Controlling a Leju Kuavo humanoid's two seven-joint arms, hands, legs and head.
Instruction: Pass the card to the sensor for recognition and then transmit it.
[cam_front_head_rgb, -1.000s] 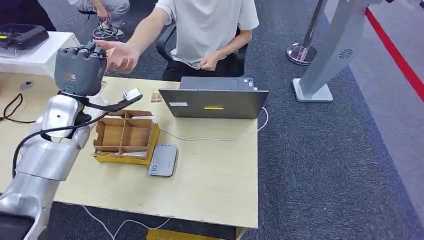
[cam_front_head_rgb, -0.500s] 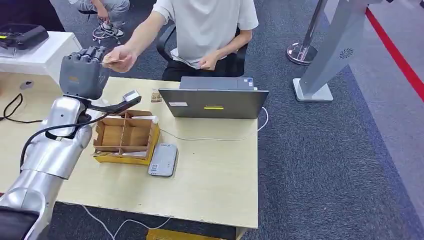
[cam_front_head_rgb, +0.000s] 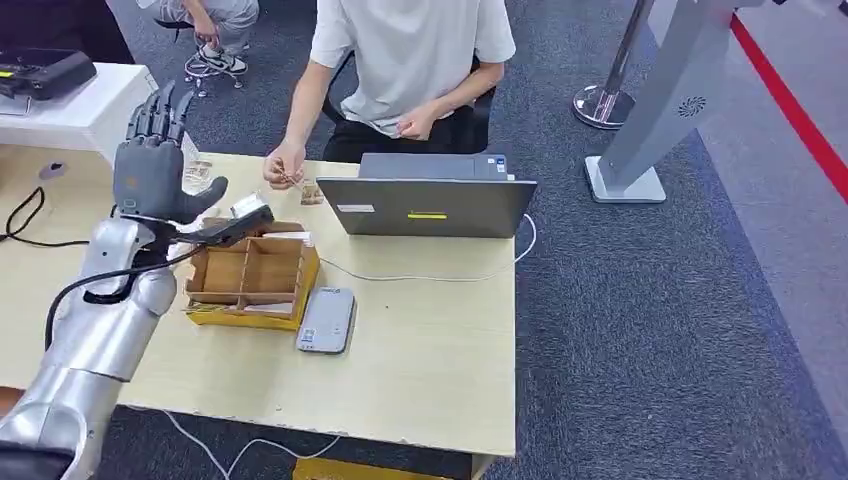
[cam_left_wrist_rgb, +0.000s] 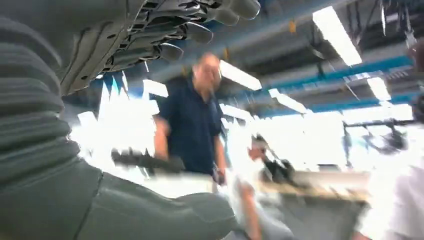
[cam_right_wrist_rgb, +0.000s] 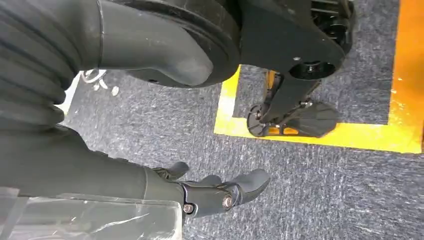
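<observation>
Now the card (cam_front_head_rgb: 290, 178) shows as a small tan slip pinched in the person's hand (cam_front_head_rgb: 284, 166), low over the far edge of the table (cam_front_head_rgb: 430, 350) in the upper left of the frame, just left of the laptop (cam_front_head_rgb: 430, 205). Further left, the left hand (cam_front_head_rgb: 153, 160) stands raised, palm away, fingers (cam_front_head_rgb: 160, 105) straight and apart, holding nothing. Below it sit the divided cardboard box (cam_front_head_rgb: 252, 275) and, touching its right side, the grey sensor (cam_front_head_rgb: 327, 319). The right hand (cam_right_wrist_rgb: 220, 190) hangs over carpet, fingers loosely extended, empty.
</observation>
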